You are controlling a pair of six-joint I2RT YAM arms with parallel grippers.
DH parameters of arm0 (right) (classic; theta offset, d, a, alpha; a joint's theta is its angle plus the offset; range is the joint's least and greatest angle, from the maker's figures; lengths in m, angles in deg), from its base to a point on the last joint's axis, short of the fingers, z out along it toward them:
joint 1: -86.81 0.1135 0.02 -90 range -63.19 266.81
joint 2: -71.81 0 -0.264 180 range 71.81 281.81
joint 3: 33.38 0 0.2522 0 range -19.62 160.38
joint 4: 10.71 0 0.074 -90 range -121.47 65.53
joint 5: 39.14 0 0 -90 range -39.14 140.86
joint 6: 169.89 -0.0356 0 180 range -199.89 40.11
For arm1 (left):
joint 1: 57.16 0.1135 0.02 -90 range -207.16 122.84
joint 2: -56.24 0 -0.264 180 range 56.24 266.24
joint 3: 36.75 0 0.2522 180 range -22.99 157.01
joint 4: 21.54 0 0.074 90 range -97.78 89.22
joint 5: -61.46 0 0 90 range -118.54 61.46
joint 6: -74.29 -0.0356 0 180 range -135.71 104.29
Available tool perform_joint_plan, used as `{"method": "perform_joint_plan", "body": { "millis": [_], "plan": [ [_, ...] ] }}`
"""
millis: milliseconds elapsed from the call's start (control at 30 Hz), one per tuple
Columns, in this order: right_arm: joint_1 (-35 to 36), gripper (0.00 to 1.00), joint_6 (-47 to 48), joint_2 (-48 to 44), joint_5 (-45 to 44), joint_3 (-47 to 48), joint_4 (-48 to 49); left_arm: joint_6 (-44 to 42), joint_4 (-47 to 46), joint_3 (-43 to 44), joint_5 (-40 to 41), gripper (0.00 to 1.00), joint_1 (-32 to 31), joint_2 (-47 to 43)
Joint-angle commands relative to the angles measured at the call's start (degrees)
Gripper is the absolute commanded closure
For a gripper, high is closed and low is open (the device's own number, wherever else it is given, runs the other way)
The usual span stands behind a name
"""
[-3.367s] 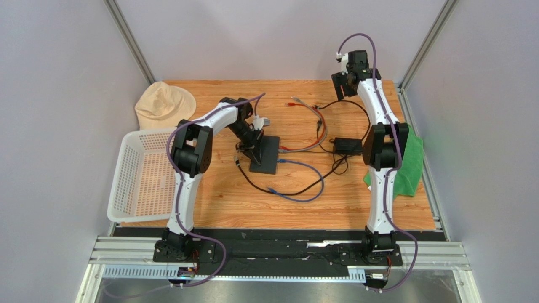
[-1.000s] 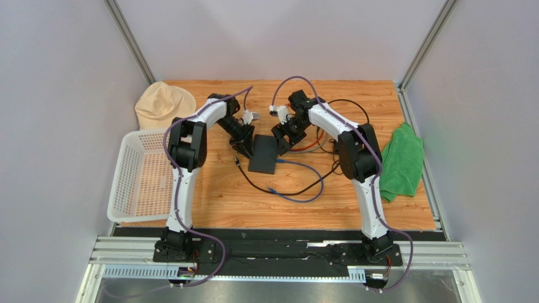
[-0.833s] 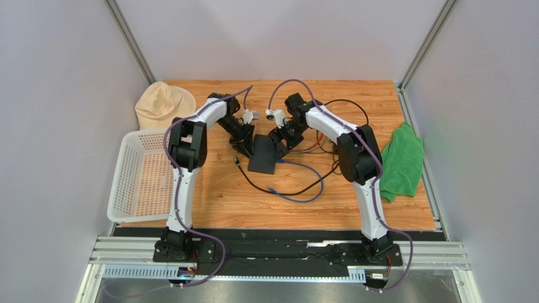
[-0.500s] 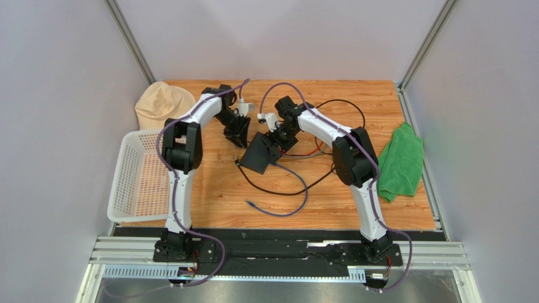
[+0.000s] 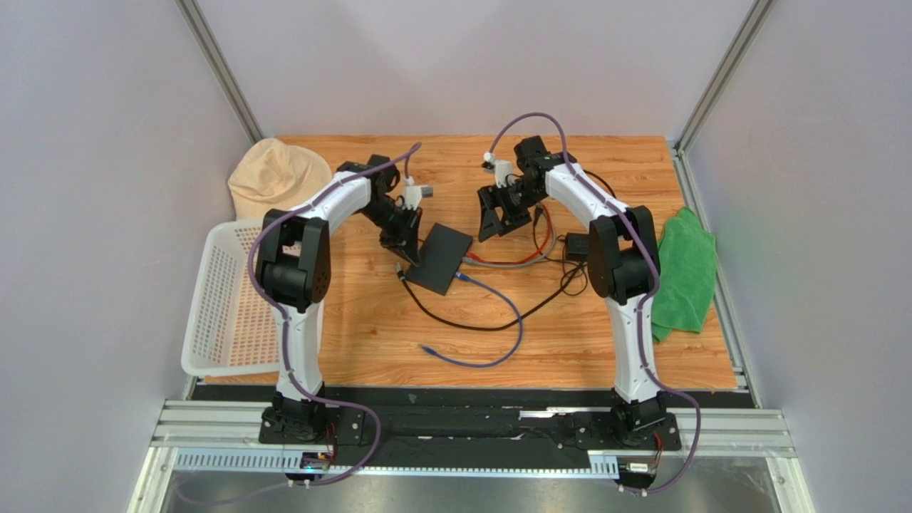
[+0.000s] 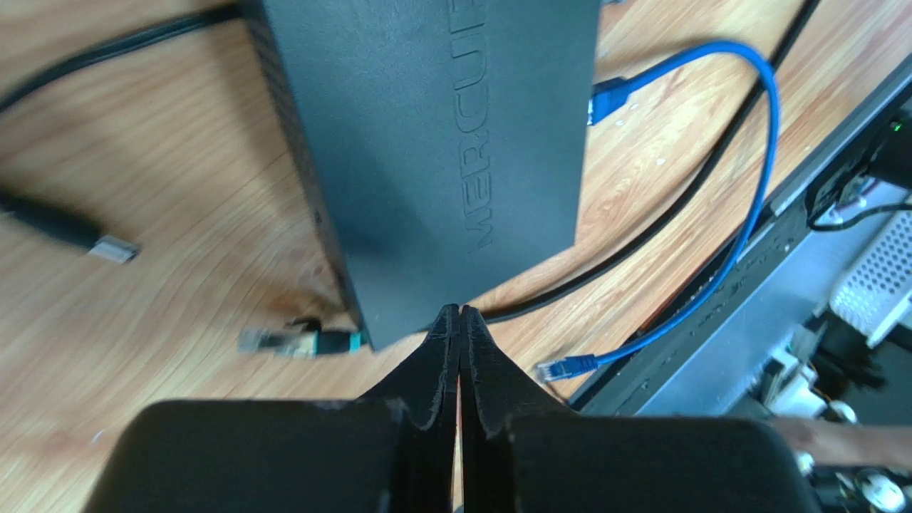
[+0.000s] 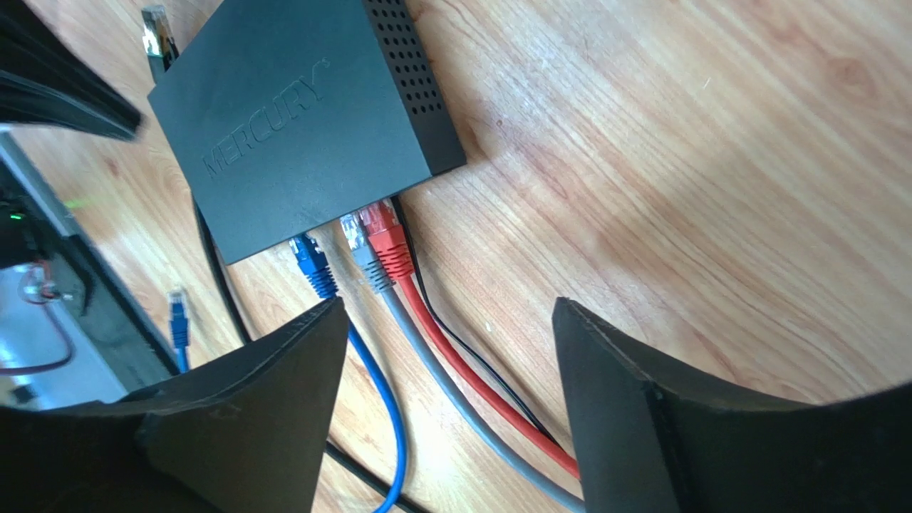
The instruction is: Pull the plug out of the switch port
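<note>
The flat black switch box (image 5: 439, 258) lies mid-table. It also shows in the left wrist view (image 6: 439, 139) and the right wrist view (image 7: 300, 128). The blue plug (image 7: 314, 267) sits at the box's narrow edge, seemingly in the switch port, beside a grey plug (image 7: 364, 248) and a red plug (image 7: 388, 241). Its blue cable (image 5: 503, 321) loops toward the front and ends in a loose connector (image 6: 562, 367). My left gripper (image 5: 405, 239) is shut, with its fingertips (image 6: 460, 312) at the box's left corner. My right gripper (image 5: 498, 219) is open and empty (image 7: 450, 305), above the cables and behind and to the right of the box.
A black cable with a metal tip (image 6: 75, 233) lies left of the box. A black adapter brick (image 5: 587, 246) and a green cloth (image 5: 680, 273) are on the right. A white basket (image 5: 230, 299) and a beige hat (image 5: 276, 176) are on the left.
My right gripper has pulled back from the box toward the back right and stands open. The box has turned and shifted slightly. My left gripper has moved to its left corner.
</note>
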Motion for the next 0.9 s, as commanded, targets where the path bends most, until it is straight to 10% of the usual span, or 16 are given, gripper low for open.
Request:
{"method": "perform_joint_plan", "body": {
  "millis": [0,867],
  "plan": [
    [0.56,0.28,-2.77,2.63,6.04,1.85,1.36,-1.27,-0.27,0.42,-1.35,1.0,-1.34,3.39],
    [0.73,0.48,-4.8,10.37,17.12,1.5,3.82,-2.42,1.4,0.87,8.06,1.0,-4.6,8.84]
  ]
}}
